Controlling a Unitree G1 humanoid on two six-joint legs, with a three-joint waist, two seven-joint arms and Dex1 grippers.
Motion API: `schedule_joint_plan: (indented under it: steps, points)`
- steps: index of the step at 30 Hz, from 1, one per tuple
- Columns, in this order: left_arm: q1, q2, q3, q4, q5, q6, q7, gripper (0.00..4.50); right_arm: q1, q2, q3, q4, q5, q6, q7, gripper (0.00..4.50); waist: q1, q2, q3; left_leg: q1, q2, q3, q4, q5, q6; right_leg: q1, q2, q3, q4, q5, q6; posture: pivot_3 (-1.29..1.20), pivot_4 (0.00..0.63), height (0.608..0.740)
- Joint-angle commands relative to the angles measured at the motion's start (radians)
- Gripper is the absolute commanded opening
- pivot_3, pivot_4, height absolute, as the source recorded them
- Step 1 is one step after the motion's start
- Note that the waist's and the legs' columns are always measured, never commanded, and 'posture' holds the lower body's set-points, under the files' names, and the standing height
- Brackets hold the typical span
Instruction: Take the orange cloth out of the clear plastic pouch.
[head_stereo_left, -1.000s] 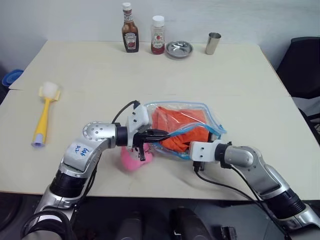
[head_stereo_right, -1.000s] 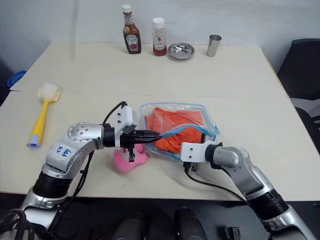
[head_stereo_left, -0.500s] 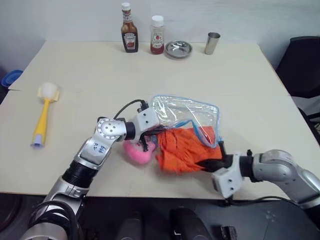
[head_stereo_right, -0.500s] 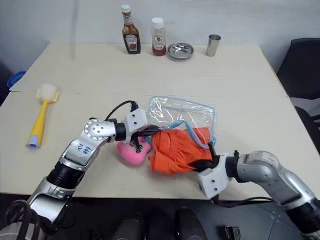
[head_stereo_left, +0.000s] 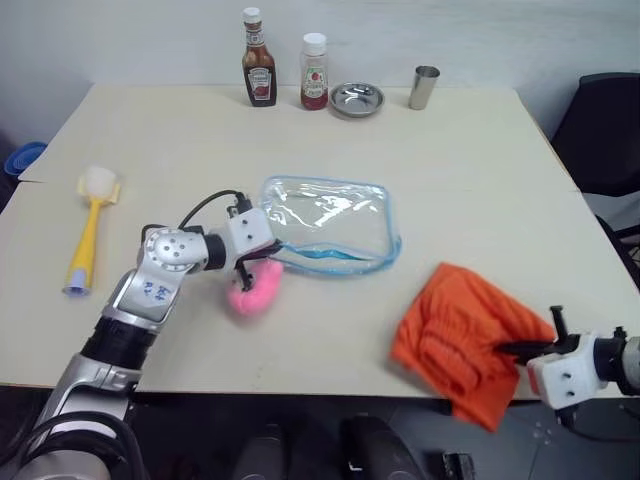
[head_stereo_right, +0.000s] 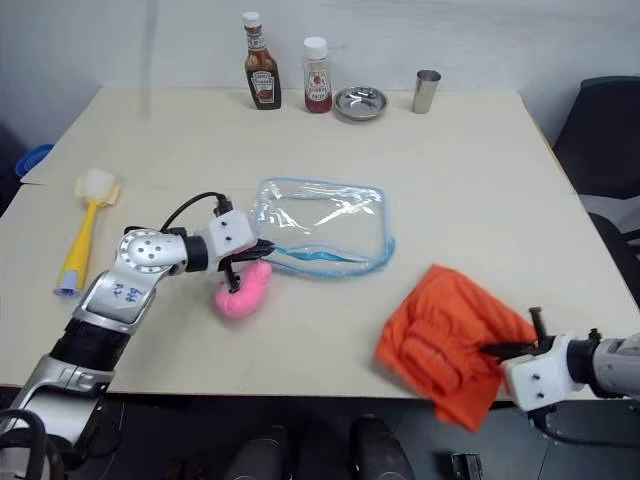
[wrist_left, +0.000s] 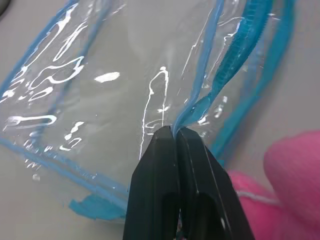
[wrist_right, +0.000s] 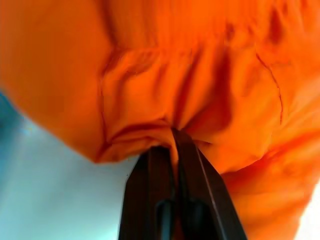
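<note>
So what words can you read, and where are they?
Brown bottle: label too small to read.
Red bottle: label too small to read.
Left arm: blue handwritten marks, not legible.
No other writing shows.

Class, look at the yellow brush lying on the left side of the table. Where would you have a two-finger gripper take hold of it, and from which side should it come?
Grip the yellow brush at the middle of its handle, coming straight down from above with the fingers either side. It lies flat on the table with bare surface around it; the handle is long, narrow and straight, while the white head at the far end is bulkier and probably soft.
</note>
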Motion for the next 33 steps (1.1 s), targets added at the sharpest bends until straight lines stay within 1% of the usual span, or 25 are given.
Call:
schedule_joint_plan:
  steps: [1, 3, 5, 9, 13, 16, 17, 18, 22, 25, 27, 28, 29, 30, 31, 33]
  points:
    - [0.049, 0.033, 0.016, -0.095, -0.05, -0.034, -0.092, 0.0, -0.088, 0.076, -0.038, 0.058, 0.092, 0.146, -0.04, 0.01, 0.0, -0.001, 0.0, 0.0, 0.0, 0.0, 0.0, 0.0, 0.0, 0.0, 0.0, 0.0, 0.0, 0.0, 0.0, 0.0, 0.15, 0.74]
    - [0.104, 0.051, 0.017, -0.195, -0.129, -0.021, -0.18, 0.0, -0.186, 0.172, -0.053, 0.029, 0.173, 0.336, -0.082, 0.01, -0.016, -0.001, 0.001, 0.0, 0.002, 0.0, 0.0, 0.0, 0.0, 0.0, 0.001, 0.0, 0.0, 0.0, 0.0, 0.0, 0.15, 0.74]
    - [0.14, 0.058, 0.017, -0.266, -0.179, 0.011, -0.225, 0.0, -0.24, 0.239, -0.055, -0.02, 0.197, 0.472, -0.113, 0.01, -0.018, -0.001, 0.001, 0.0, 0.002, 0.001, 0.0, 0.0, 0.0, -0.001, 0.001, 0.001, 0.001, 0.0, 0.0, 0.0, 0.15, 0.74]
    - [0.166, 0.05, 0.008, -0.321, -0.186, 0.052, -0.228, 0.0, -0.282, 0.361, -0.034, -0.154, 0.235, 0.71, -0.161, 0.01, -0.014, 0.0, 0.001, -0.002, 0.002, 0.001, 0.0, 0.0, -0.001, -0.004, 0.001, 0.001, 0.003, 0.0, 0.0, 0.0, 0.15, 0.74]
    - [0.158, 0.048, 0.01, -0.309, -0.15, 0.084, -0.192, 0.0, -0.277, 0.393, -0.027, -0.213, 0.199, 0.811, -0.188, 0.01, -0.011, 0.0, 0.001, -0.003, 0.001, 0.001, 0.0, 0.0, 0.0, -0.004, 0.001, 0.001, 0.002, 0.0, 0.0, 0.0, 0.15, 0.74]
    - [0.16, 0.06, 0.018, -0.288, -0.13, 0.092, -0.179, 0.0, -0.259, 0.367, -0.036, -0.217, 0.174, 0.819, -0.179, 0.01, -0.012, 0.0, 0.001, -0.004, 0.001, 0.001, 0.0, -0.002, 0.004, -0.004, 0.001, 0.001, 0.002, 0.0, 0.0, 0.0, 0.15, 0.74]
    - [0.164, 0.065, 0.023, -0.282, -0.127, 0.088, -0.179, 0.0, -0.247, 0.354, -0.043, -0.213, 0.17, 0.815, -0.167, 0.44, -0.012, 0.0, 0.001, -0.003, 0.001, 0.001, 0.0, -0.002, 0.004, -0.004, 0.001, 0.001, 0.002, 0.0, 0.0, 0.0, 0.15, 0.74]
    - [0.17, 0.07, 0.028, -0.279, -0.125, 0.087, -0.179, 0.0, -0.235, 0.34, -0.051, -0.206, 0.165, 0.806, -0.157, 0.67, -0.011, 0.0, 0.001, -0.003, 0.001, 0.001, 0.0, -0.002, 0.004, -0.004, 0.001, 0.001, 0.002, 0.0, 0.0, 0.0, 0.15, 0.74]
    - [0.179, 0.08, 0.052, -0.273, -0.138, 0.098, -0.175, 0.0, -0.171, 0.278, -0.079, -0.175, 0.159, 0.755, -0.119, 2.01, -0.012, 0.0, 0.001, -0.003, 0.001, 0.001, 0.0, -0.003, 0.005, -0.004, 0.001, 0.001, 0.002, 0.0, 0.0, 0.0, 0.15, 0.74]
    - [0.185, 0.084, 0.076, -0.274, -0.163, 0.122, -0.18, 0.68, -0.134, 0.248, -0.114, -0.177, 0.184, 0.752, -0.076, 3.04, -0.013, 0.0, 0.001, -0.003, 0.001, 0.001, 0.0, -0.003, 0.005, -0.004, 0.001, 0.001, 0.002, 0.0, 0.0, 0.0, 0.15, 0.74]
    - [0.188, 0.088, 0.107, -0.285, -0.2, 0.15, -0.192, 1.24, -0.12, 0.235, -0.149, -0.198, 0.235, 0.779, -0.028, 3.68, -0.013, 0.0, 0.001, -0.003, 0.001, 0.001, 0.0, -0.003, 0.005, -0.004, 0.001, 0.001, 0.002, 0.0, 0.0, 0.0, 0.15, 0.74]
    - [0.187, 0.088, 0.128, -0.291, -0.227, 0.174, -0.195, 1.49, -0.116, 0.23, -0.167, -0.211, 0.269, 0.804, 0.0, 3.95, -0.013, 0.0, 0.001, -0.003, 0.001, 0.001, 0.0, -0.003, 0.005, -0.004, 0.001, 0.001, 0.002, 0.0, 0.0, 0.0, 0.15, 0.74]
    - [0.181, 0.087, 0.173, -0.304, -0.29, 0.231, -0.2, 1.83, -0.111, 0.219, -0.198, -0.231, 0.328, 0.848, 0.051, 4.31, -0.013, 0.0, 0.001, -0.003, 0.001, 0.001, 0.0, -0.003, 0.005, -0.004, 0.001, 0.001, 0.002, 0.0, 0.0, 0.0, 0.15, 0.74]
    - [0.173, 0.09, 0.219, -0.315, -0.353, 0.293, -0.205, 2.15, -0.106, 0.206, -0.228, -0.249, 0.379, 0.881, 0.1, 4.5, -0.014, 0.0, 0.001, -0.003, 0.001, 0.001, 0.0, -0.003, 0.005, -0.004, 0.001, 0.001, 0.002, 0.0, 0.0, 0.0, 0.15, 0.74]
    - [0.17, 0.11, 0.279, -0.324, -0.431, 0.364, -0.226, 2.4, -0.096, 0.182, -0.271, -0.264, 0.443, 0.939, 0.167, 4.5, -0.014, 0.0, 0.001, -0.003, 0.001, 0.001, 0.0, -0.003, 0.005, -0.004, 0.001, 0.001, 0.002, 0.0, 0.0, 0.0, 0.15, 0.74]
    - [0.171, 0.141, 0.346, -0.335, -0.518, 0.442, -0.251, 2.4, -0.082, 0.151, -0.321, -0.279, 0.513, 1.01, 0.242, 4.5, -0.014, 0.001, 0.001, -0.004, 0.001, 0.001, 0.0, -0.003, 0.005, -0.004, 0.001, 0.001, 0.002, 0.0, 0.0, 0.0, 0.15, 0.74]
